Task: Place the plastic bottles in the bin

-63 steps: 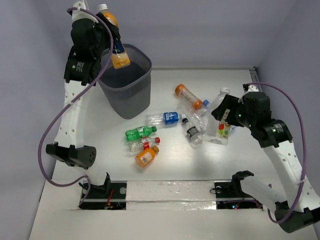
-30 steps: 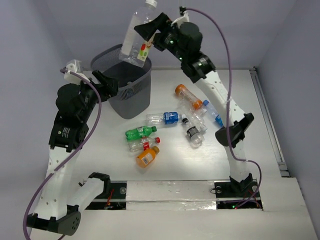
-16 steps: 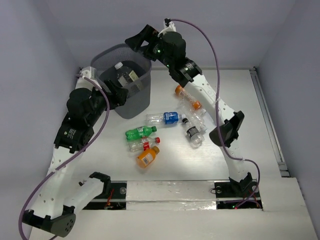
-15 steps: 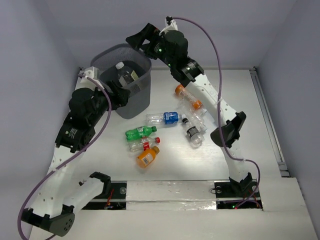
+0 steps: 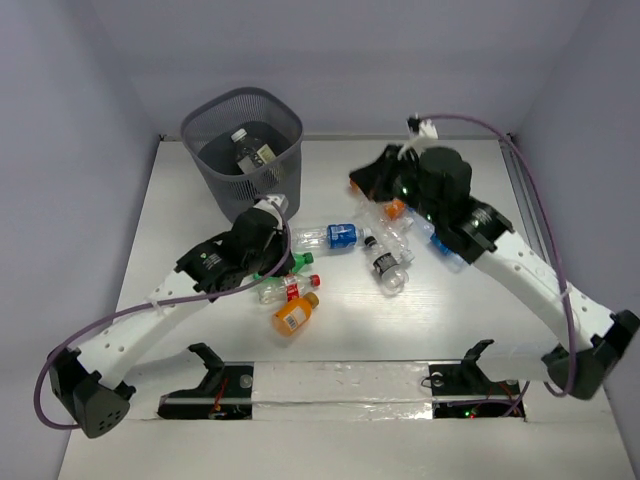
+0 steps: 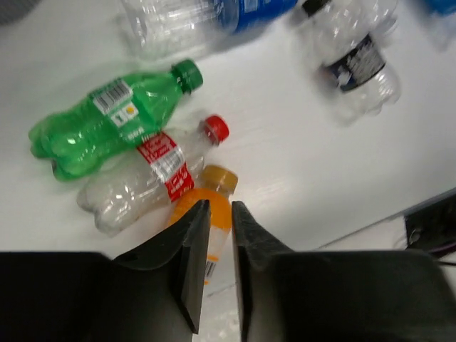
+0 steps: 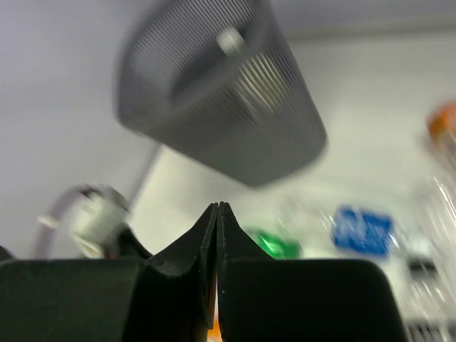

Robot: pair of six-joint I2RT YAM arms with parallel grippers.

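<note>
Clutter on the white desk (image 5: pixel 480 330): your left fingers (image 6: pixel 194 256) hang barely parted, with only a thin slit between them and nothing held. They sit straight over the orange bottle (image 6: pixel 218 187), whose amber cap shows just past the tips. Just beside it lies the clear ribbed bottle (image 6: pixel 121 196) with a red cap and red wrap; its white script is too blurred to read. Alongside that is the green bottle (image 6: pixel 85 128), with a barcode and white patch visible but no legible brand. Further off lie a blue-labelled bottle (image 5: pixel 330 237) and a dark-labelled bottle (image 6: pixel 349 60), both crinkled clear plastic. Your right fingers (image 7: pixel 203 246) are pressed together and empty, near a second orange bottle (image 5: pixel 396 208) that the arm partly hides. The bin (image 5: pixel 262 190), dark grey mesh with a solid rim, stands far left, with a white-capped bottle (image 5: pixel 245 148) lying inside.
</note>
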